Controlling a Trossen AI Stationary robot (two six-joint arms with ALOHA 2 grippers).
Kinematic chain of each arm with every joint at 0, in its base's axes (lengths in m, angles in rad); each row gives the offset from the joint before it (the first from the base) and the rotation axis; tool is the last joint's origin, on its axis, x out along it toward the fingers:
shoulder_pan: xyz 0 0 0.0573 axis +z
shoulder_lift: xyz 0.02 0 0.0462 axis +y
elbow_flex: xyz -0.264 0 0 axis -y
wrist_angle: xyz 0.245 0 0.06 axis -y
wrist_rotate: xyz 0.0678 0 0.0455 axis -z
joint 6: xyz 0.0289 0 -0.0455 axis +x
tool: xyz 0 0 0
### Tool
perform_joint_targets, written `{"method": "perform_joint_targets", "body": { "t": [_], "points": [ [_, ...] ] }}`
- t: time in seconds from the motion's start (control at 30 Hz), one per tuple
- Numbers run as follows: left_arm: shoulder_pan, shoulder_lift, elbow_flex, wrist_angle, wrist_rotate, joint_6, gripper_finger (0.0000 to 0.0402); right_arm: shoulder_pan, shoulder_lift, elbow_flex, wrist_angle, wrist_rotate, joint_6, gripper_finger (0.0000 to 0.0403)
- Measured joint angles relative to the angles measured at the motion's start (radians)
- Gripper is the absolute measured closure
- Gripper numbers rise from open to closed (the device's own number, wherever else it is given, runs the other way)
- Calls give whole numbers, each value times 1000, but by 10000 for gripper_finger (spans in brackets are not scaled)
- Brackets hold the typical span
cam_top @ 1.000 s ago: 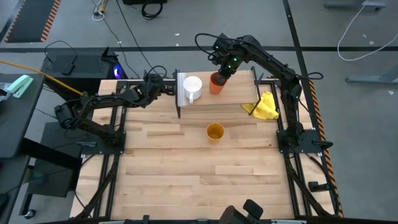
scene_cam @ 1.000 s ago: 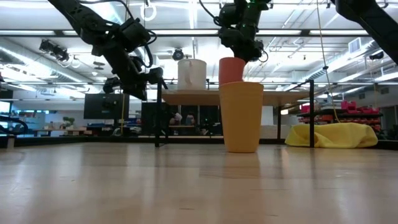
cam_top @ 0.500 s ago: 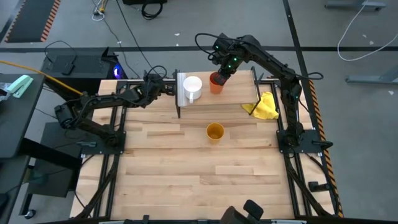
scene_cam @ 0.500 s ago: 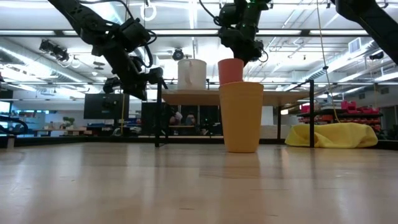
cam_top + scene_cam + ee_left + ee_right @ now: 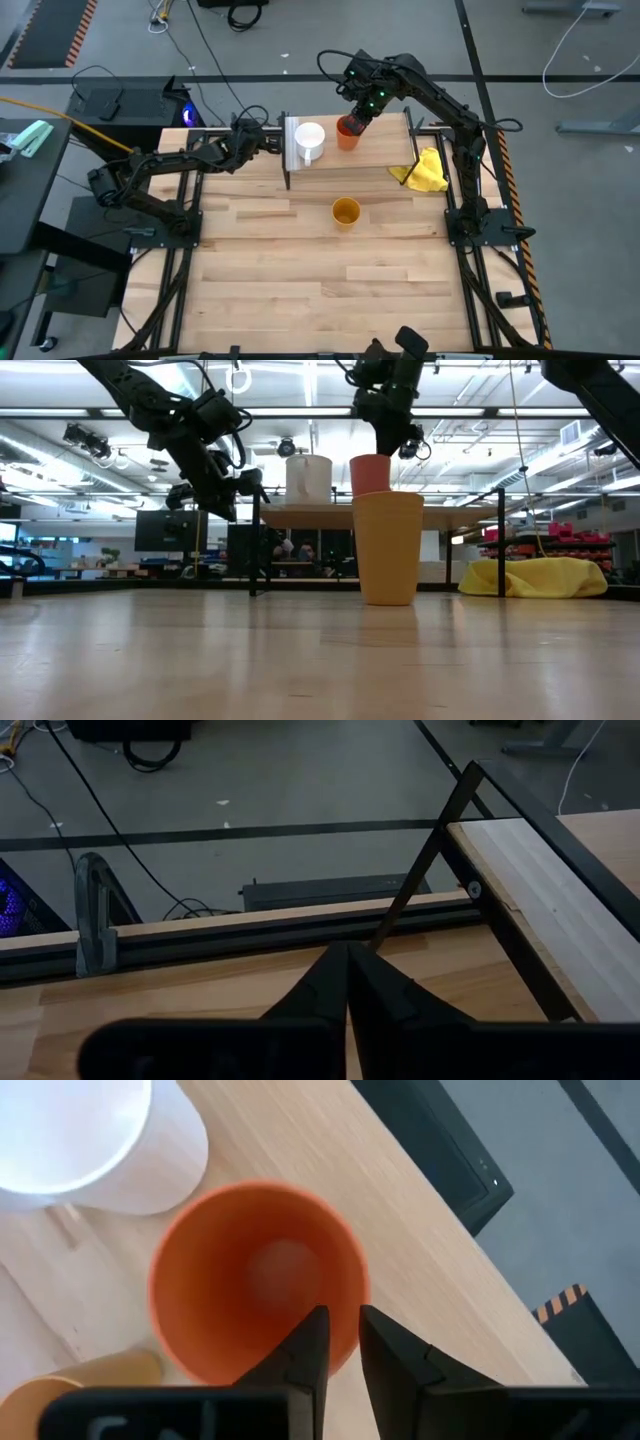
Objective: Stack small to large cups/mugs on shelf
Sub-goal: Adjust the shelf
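Observation:
On the shelf (image 5: 385,135) the white mug (image 5: 308,140) and the orange-red cup (image 5: 347,132) stand upright side by side on their bases. The yellow-orange cup (image 5: 345,212) stands on the table in front of the shelf. My right gripper (image 5: 342,1342) hovers over the orange-red cup (image 5: 255,1280), narrowly open. One finger is above the cup's inside and one is beyond its rim. In the low view its fingertips sit at about rim height (image 5: 400,448). My left gripper (image 5: 272,143) waits, shut, by the shelf's left end.
A yellow cloth (image 5: 427,170) lies on the table at the shelf's right end. The shelf's black legs (image 5: 255,555) stand on the table's far half. Bare wood stretches from the yellow-orange cup (image 5: 388,548) to the near edge.
My right gripper has risen a little above the orange-red cup, which stays upright on the shelf beside the white mug.

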Motion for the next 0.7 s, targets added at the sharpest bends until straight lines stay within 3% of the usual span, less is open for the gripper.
{"method": "perform_joint_targets", "body": {
  "t": [0.3, 0.7],
  "points": [
    [10, 0, 0, -17, -2, 5, 375, 28, -44, 1, -18, 23, 11, 336],
    [29, -1, 0, -165, -4, -2, 386, 127, -280, -16, -18, 110, 148, 339]
  ]
}}
